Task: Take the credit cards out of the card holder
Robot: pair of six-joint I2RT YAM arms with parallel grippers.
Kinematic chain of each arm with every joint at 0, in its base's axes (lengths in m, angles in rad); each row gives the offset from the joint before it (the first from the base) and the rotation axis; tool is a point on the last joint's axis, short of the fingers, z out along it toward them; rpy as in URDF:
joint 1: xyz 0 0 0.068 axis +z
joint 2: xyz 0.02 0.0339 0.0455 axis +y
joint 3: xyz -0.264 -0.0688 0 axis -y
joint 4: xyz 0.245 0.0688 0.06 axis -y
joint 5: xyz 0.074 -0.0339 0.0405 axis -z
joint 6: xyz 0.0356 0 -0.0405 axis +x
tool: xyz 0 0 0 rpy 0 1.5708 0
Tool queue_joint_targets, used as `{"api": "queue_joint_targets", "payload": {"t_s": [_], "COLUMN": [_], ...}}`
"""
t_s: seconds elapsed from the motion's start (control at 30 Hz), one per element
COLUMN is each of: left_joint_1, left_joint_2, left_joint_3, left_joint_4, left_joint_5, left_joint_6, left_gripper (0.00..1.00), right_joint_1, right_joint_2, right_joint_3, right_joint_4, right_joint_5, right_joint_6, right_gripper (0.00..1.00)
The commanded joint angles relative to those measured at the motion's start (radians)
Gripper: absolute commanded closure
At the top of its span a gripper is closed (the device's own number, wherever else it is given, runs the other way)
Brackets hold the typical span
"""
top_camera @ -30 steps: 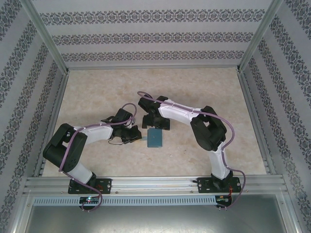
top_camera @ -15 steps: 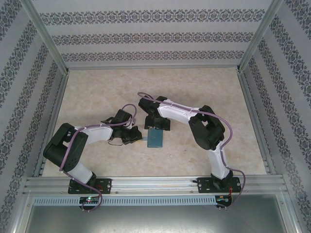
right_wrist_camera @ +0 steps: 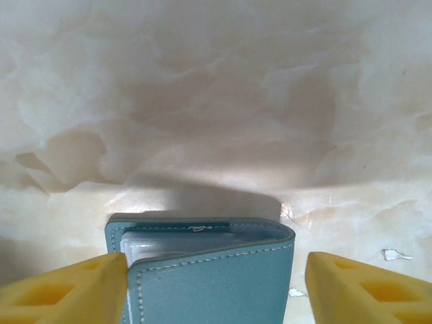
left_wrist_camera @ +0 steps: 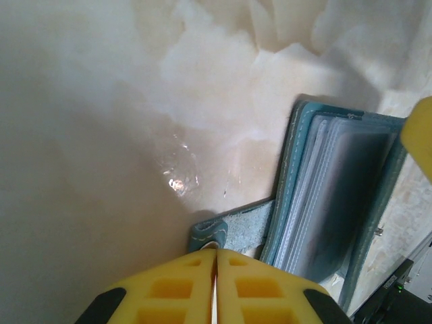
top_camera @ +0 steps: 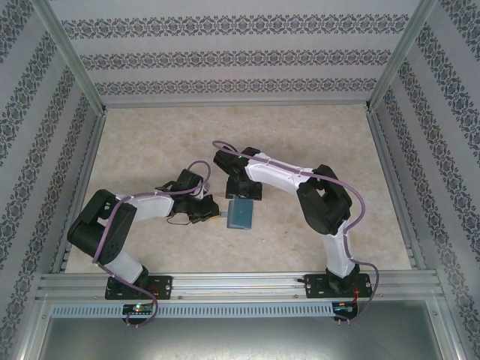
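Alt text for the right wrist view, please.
A teal card holder lies on the pale marbled table, between the right hand's two yellow fingers, which stand apart at either side of it. Its cover gapes slightly, showing clear sleeves inside.

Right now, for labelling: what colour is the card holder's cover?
Teal-blue card holder, pale stitching; right wrist view shows it best.

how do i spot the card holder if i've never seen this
On the pale marbled table, look to the middle, where the left tool and the right tool meet. The card holder lies there, a small flat wallet between the right tool's open yellow fingers. Its teal-blue cover and side strap tab set it apart.
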Motion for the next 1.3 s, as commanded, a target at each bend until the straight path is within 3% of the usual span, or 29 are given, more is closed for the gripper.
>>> {"api": "queue_joint_targets", "payload": {"t_s": [0.0, 0.63, 1.0, 1.27], "left_joint_1": [0.009, 0.011, 0.012, 0.016], "left_joint_2": [0.043, 0.015, -0.082, -0.208], "left_joint_3": [-0.035, -0.038, -0.046, -0.009], "left_joint_4": [-0.055, -0.071, -0.145, -0.306], "left_joint_5": [-0.026, -0.076, -0.163, -0.254], "left_joint_6": [-0.012, -0.048, -0.069, -0.050], "left_gripper": [0.91, 0.91, 0.90, 0.81], "right_joint_1": [0.010, 0.003, -0.005, -0.026], "right_joint_2": [-0.042, -0.115, -0.162, -0.234], "right_joint_3": [-0.004, -0.053, -0.073, -0.153], "right_joint_4": [-0.052, -0.060, -0.010, 0.145], "right_joint_5": [0.023, 0.011, -0.008, -0.113], "right_joint_6": [-0.004, -0.043, -0.082, -0.089], "right_gripper": [0.35, 0.81, 0.95, 1.00]}}
